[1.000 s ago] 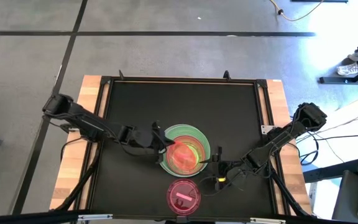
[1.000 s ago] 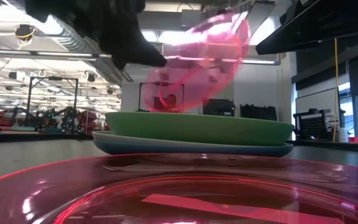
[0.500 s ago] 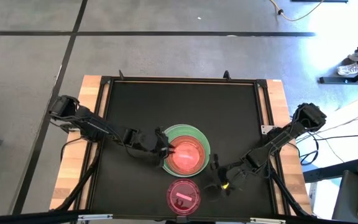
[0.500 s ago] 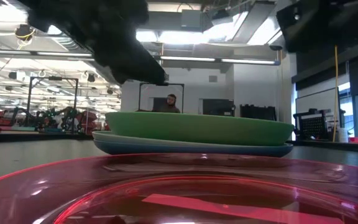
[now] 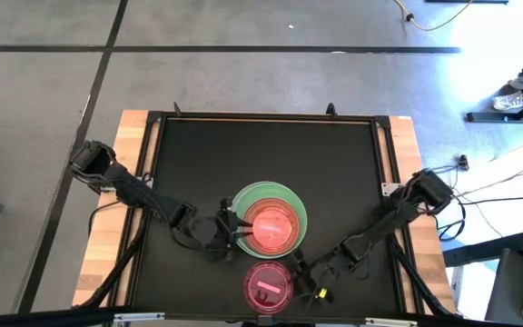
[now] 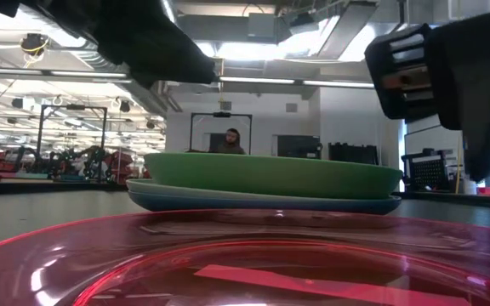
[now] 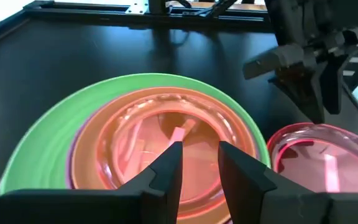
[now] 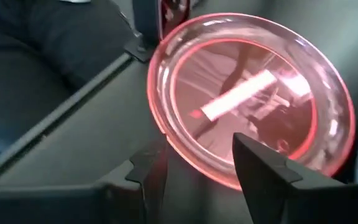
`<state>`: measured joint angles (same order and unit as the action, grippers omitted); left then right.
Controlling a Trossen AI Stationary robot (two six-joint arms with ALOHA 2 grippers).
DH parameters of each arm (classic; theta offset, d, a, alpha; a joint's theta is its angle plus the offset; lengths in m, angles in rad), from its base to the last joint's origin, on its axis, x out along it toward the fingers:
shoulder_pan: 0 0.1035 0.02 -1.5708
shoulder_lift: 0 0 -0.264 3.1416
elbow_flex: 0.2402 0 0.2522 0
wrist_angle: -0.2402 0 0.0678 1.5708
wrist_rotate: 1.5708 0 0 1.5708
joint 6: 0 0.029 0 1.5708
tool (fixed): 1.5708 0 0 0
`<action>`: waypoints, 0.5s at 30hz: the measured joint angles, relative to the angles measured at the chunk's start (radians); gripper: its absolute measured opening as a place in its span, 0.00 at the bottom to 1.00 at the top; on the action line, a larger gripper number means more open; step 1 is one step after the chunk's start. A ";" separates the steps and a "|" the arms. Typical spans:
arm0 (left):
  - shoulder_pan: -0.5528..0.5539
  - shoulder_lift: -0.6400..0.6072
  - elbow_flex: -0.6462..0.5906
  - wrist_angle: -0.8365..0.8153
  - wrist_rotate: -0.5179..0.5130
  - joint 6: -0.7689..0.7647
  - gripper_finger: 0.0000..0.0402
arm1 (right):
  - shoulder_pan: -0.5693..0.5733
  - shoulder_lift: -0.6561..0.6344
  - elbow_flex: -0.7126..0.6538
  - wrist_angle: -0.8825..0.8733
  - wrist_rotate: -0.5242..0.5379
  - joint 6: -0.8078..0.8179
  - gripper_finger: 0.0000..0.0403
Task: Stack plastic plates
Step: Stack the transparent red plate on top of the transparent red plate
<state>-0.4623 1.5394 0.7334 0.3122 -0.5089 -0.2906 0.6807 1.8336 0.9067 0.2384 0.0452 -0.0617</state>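
In the high view the left arm reaches in from the left edge of the black surface [image 5: 189, 154] toward the lower centre of the frame. The left pincer [image 5: 231, 232] sits just beside the left rim of the stack of plates, its fingers apart and holding nothing; in the left wrist view the two dark fingers [image 7: 166, 167] frame the stack with a narrow gap between them.

The stack lies slightly below the middle of the frame: a blue plate [image 6: 262, 204] at the bottom, a green plate [image 5: 254, 195] on it, and a translucent pink plate [image 5: 271, 227] on top.

Directly below the stack, near the bottom edge, a second pink plate [image 5: 269, 287] with a pale bar mark lies alone on the surface.

To its right, the right pincer [image 5: 300, 272] hangs at that plate's rim, fingers spread either side of the rim in the right wrist view, not closed on it.
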 joint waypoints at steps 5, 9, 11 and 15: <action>-0.002 0.000 0.000 0.001 -0.002 -0.046 0.24 | 0.003 0.065 0.041 -0.003 -0.045 0.005 0.43; -0.003 0.003 0.000 0.006 -0.007 -0.089 0.24 | 0.015 0.118 0.063 0.003 -0.037 -0.009 0.43; -0.003 0.008 0.000 0.007 -0.008 -0.103 0.24 | 0.016 0.133 0.080 0.008 -0.033 -0.018 0.43; -0.006 0.031 0.000 0.022 -0.008 -0.146 0.24 | 0.013 0.146 0.085 0.010 -0.037 0.006 0.39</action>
<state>-0.4679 1.5706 0.7338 0.3341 -0.5165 -0.4364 0.6941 1.9793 0.9920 0.2488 0.0086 -0.0558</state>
